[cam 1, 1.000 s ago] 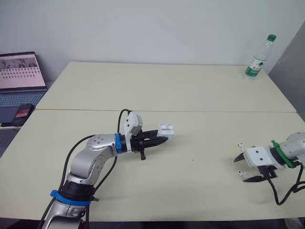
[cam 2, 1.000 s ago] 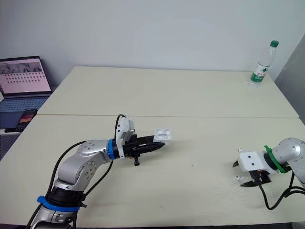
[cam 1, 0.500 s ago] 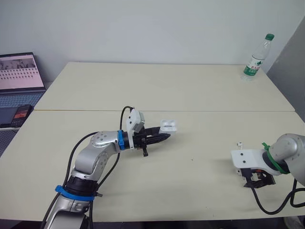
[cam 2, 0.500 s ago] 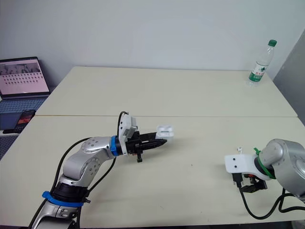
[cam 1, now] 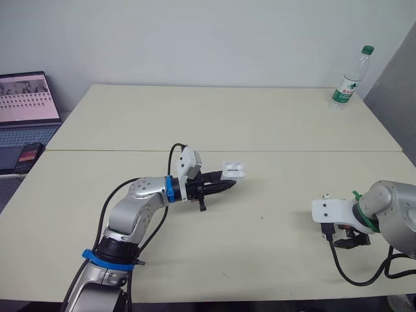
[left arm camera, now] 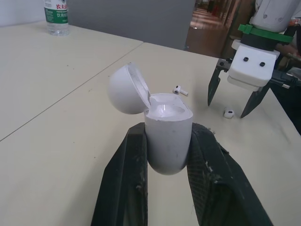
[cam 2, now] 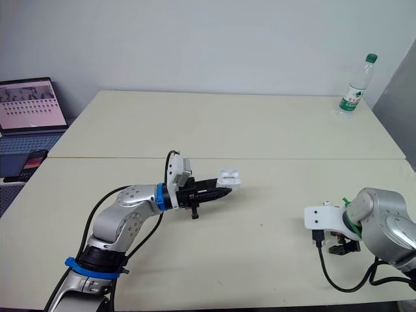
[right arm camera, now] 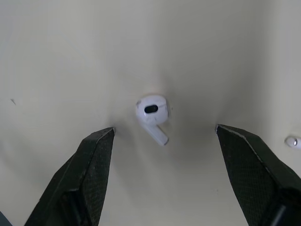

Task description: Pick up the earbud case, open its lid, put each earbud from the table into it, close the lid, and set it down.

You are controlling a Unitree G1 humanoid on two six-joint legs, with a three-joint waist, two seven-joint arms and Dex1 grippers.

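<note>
The white earbud case [left arm camera: 167,136] has its lid tipped open, and my left gripper [cam 1: 229,184] is shut on its body, holding it just above the middle of the table. Out to the right, my right gripper [right arm camera: 164,134] points straight down at the table and is open. One white earbud [right arm camera: 151,110] lies on the table between its fingers [right arm camera: 96,150], touching neither. The left wrist view shows that earbud [left arm camera: 229,113] under the right gripper [left arm camera: 227,109]. A second earbud [left arm camera: 179,90] lies a little apart on the table, closer to the case.
A water bottle [cam 1: 349,79] stands at the table's [cam 1: 227,123] far right corner. An open laptop [cam 1: 26,97] and a phone [cam 1: 29,154] sit on a lower surface off the left edge. A seam crosses the table behind the case.
My right gripper has turned from a slant to pointing straight down over an earbud. The left gripper has carried the open case slightly to the right.
</note>
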